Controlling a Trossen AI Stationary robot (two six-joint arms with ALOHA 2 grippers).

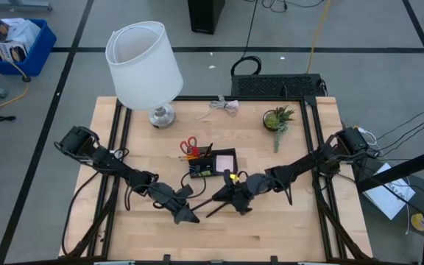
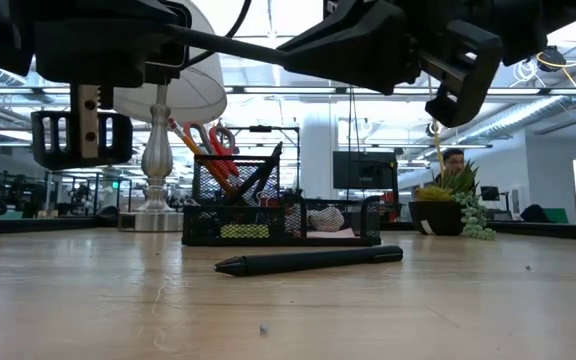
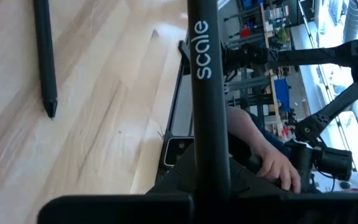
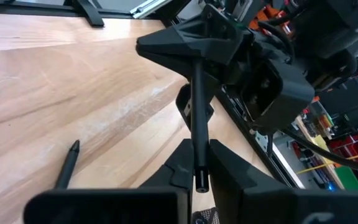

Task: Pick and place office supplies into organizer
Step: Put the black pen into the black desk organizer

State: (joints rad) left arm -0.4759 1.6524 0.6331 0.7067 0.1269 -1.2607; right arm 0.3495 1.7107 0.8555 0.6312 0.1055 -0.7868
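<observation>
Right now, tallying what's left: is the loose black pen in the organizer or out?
Out. The black pen lies flat on the table, before the organizer.

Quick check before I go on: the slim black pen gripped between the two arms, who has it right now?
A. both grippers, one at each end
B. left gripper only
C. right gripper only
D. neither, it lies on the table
A: in the right wrist view the slim black pen runs from the right gripper to the left gripper, both shut on it above the wooden table.
</observation>
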